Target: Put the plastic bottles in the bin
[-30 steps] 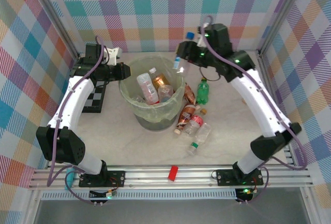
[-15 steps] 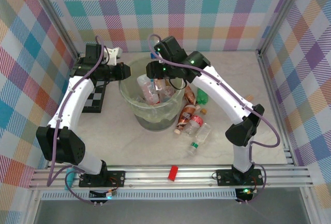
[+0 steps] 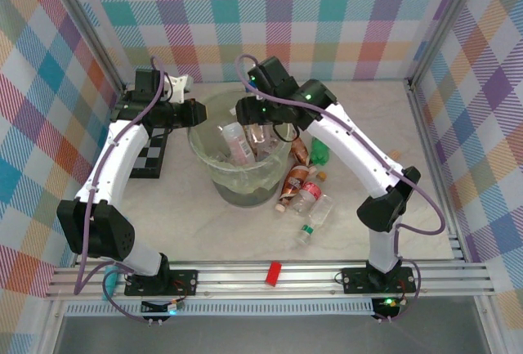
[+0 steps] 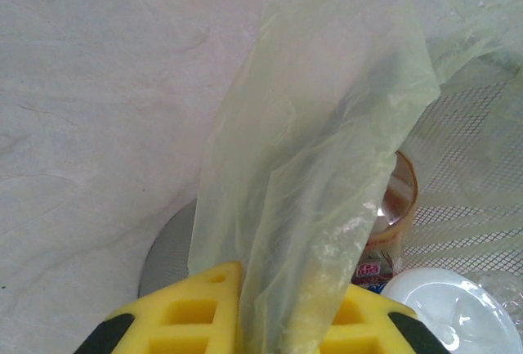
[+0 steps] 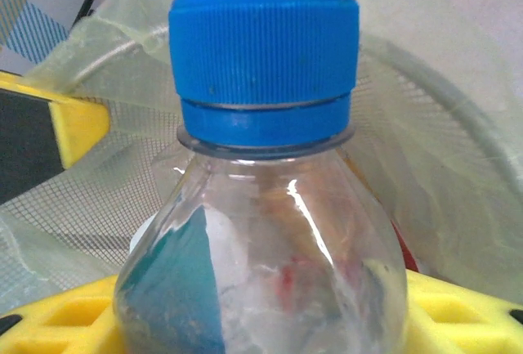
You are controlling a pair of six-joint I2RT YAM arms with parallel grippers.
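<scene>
The bin (image 3: pixel 239 189) is a pale-green bucket with a thin liner (image 4: pixel 327 158), standing mid-table with several plastic bottles (image 3: pixel 237 143) inside. My left gripper (image 3: pixel 201 114) is at its left rim, its yellow fingers (image 4: pixel 188 313) shut on a fold of the liner. My right gripper (image 3: pixel 255 125) hangs over the bin's mouth. A clear bottle with a blue cap (image 5: pixel 263 60) sits between its yellow fingers (image 5: pixel 458 313), pads against both sides. On the table right of the bin lie a green bottle (image 3: pixel 320 148), two brown ones (image 3: pixel 292 181) and two clear ones (image 3: pixel 315 217).
A black-and-white chessboard (image 3: pixel 151 159) lies left of the bin, under my left arm. A small red block (image 3: pixel 273 273) rests on the front rail. A brown bottle (image 4: pixel 394 203) and a white lid (image 4: pixel 453 313) show inside the bin.
My right arm swung left from the back right with the blue-capped bottle, stopped over the bin and has dipped slightly since. The left arm has held still on the liner.
</scene>
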